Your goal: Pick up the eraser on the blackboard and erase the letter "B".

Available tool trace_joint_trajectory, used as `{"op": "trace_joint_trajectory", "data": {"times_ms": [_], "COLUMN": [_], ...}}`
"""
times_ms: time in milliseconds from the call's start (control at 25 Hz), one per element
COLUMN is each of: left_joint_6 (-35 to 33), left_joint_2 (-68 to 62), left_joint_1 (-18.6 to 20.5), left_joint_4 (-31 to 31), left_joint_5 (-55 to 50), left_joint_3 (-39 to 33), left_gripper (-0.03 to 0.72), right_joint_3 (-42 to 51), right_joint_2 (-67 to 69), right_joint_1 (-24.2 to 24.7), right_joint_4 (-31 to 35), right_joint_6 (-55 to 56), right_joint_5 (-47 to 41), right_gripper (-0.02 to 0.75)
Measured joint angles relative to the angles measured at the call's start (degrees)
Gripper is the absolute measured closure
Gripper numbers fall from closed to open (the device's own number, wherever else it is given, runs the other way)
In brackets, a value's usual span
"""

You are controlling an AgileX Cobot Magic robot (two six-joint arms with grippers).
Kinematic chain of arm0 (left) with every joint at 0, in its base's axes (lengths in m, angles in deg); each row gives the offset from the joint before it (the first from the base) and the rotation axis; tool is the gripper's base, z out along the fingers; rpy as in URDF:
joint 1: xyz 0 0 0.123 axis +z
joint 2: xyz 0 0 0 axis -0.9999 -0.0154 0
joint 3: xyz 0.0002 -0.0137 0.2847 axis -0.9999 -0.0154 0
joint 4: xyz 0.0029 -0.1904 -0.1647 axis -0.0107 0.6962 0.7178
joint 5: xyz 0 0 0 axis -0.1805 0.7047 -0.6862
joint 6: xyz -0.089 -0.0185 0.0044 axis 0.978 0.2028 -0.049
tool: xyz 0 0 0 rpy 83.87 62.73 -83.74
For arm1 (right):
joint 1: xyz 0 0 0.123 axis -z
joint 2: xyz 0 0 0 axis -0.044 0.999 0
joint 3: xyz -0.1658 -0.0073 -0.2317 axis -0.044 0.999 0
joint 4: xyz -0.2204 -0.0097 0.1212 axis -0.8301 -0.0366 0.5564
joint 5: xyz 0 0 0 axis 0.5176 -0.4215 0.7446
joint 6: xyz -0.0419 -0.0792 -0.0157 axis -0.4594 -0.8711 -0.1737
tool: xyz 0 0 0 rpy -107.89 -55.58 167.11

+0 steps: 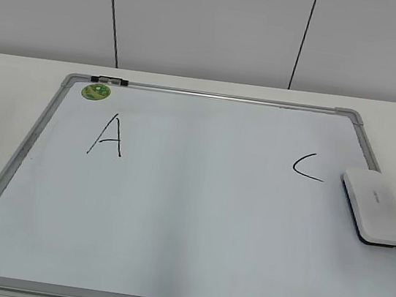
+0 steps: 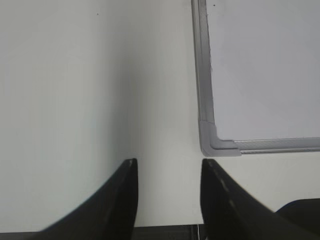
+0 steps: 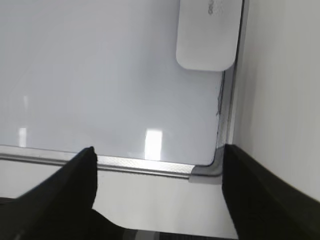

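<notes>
- Black fingers of the left tool [image 2: 167, 167] stand apart, empty, above the white desk [image 2: 75, 100] beside a grey board corner.
- Right tool [image 3: 157, 160] is spread wide, holding nothing, over the blackboard [image 1: 187, 228] near its corner.
- Eraser [image 1: 374, 206] lies flat on the board's right edge, just beside the "C" [image 1: 307, 167]; "A" [image 1: 108, 136] sits far left.
- No "B" shows between them.

place: office or lab | evidence: blackboard [image 1: 189, 214], white table [image 1: 15, 86], panelled wall [image 1: 208, 24]

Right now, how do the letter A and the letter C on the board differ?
The A is drawn on the board's left, near the green sticker; the C is on the right, beside the eraser. The A is taller, with straight strokes; the C is one shorter, open curve. Both are black marker.
</notes>
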Motion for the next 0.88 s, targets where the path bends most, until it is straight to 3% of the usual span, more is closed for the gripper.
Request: {"op": "trace_joint_trajectory", "data": {"times_ms": [440,880], "left_joint_6": [0.6,0.9], "left_joint_2": [26.3,35.6], "left_joint_1": [0.0,0.0], "left_joint_4": [-0.1,2.2], "left_joint_5": [-2.5,-2.9], "left_joint_3": [-15.0,-16.9], "left_gripper": [0.381,0.396], "right_joint_3": [14.6,23.7], "right_joint_2": [-19.9,-41.6], "right_joint_1": [0.0,0.0], "right_joint_4": [0.1,-4.4], "right_joint_6": [0.0,0.1], "right_joint_5": [-0.4,-8.3], "right_gripper": [0.164,0.164]}}
